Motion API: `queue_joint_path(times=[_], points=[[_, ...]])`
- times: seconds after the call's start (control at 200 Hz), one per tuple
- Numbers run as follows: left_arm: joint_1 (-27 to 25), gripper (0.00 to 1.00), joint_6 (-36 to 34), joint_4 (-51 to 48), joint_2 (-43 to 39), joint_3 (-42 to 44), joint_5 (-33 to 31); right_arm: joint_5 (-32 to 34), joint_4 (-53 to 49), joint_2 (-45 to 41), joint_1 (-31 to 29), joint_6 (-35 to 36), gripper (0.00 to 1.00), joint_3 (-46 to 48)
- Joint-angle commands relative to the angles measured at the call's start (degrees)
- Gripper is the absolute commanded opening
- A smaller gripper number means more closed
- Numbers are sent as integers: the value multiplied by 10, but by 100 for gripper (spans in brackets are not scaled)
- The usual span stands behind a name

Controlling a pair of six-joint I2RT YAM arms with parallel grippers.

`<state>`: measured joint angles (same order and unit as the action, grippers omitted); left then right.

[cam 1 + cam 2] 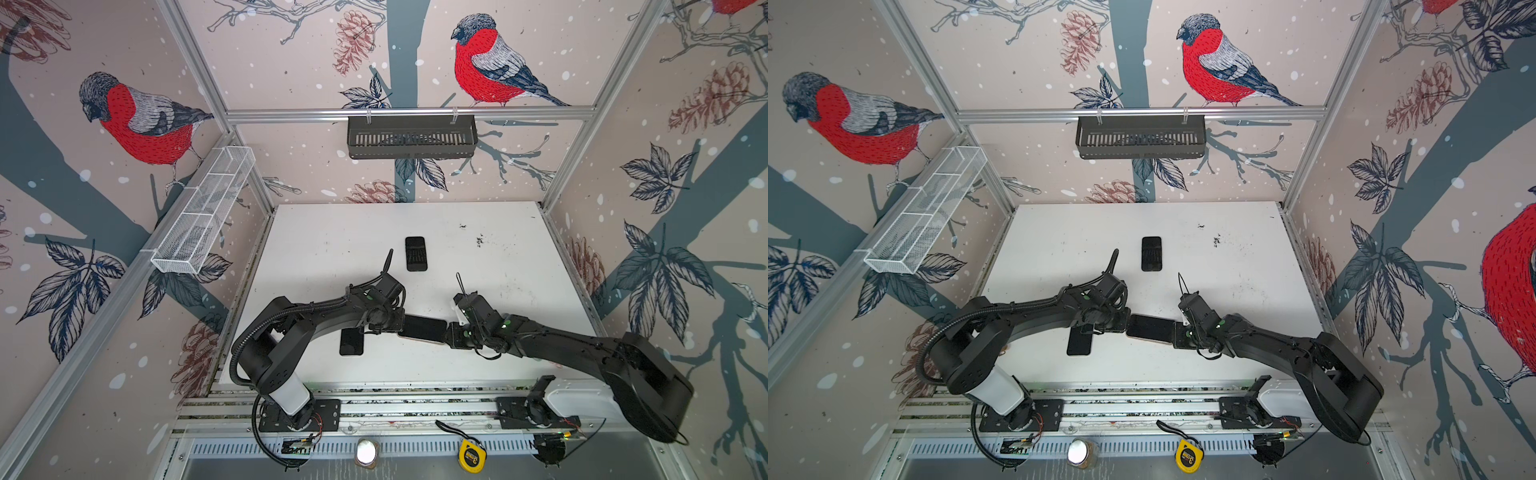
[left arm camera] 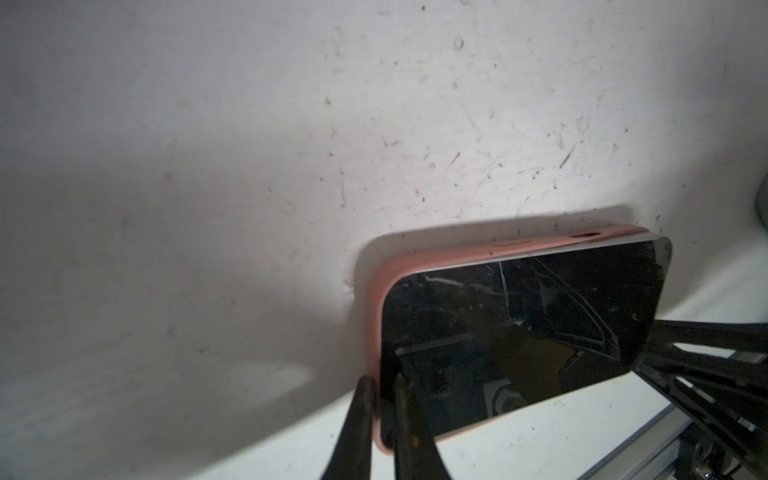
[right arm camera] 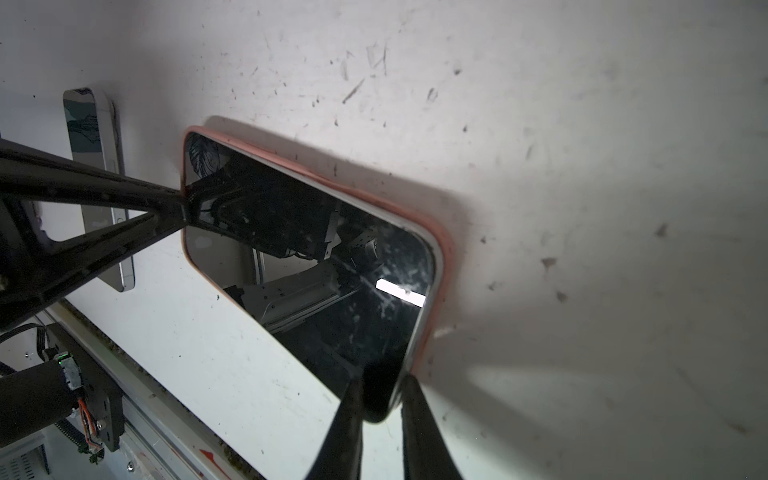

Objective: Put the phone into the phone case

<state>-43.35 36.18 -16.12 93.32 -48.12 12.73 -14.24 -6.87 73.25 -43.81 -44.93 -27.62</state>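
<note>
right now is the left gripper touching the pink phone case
Touching. The left wrist view shows the left gripper pinching the pink phone case's end rim, one finger outside it, one on the phone.

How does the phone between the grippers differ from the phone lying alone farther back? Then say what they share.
The cased phone has a pink rim; the bare phone shows none. The cased phone lies crosswise in both top views; the bare phone lies front to back. The left gripper and right gripper pinch the cased phone's ends; the bare phone is untouched. Both are dark rectangles.
</note>
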Motion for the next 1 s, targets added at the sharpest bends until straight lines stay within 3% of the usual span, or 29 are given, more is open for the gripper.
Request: queue_joint_path(times=[0.0,0.545,0.751,0.926,0.996], points=[[-6,12,5,5,5,6,3,-14,25,5,-4,-2,16,-1],[-8,12,5,10,7,6,7,-14,27,14,-9,-2,11,-1],[-8,12,5,11,8,6,7,-14,26,19,-10,-1,2,-3],[-8,12,4,8,8,5,6,-12,24,16,-10,-1,2,-4],[-8,12,2,0,6,2,-2,-6,12,10,-7,5,9,-10]])
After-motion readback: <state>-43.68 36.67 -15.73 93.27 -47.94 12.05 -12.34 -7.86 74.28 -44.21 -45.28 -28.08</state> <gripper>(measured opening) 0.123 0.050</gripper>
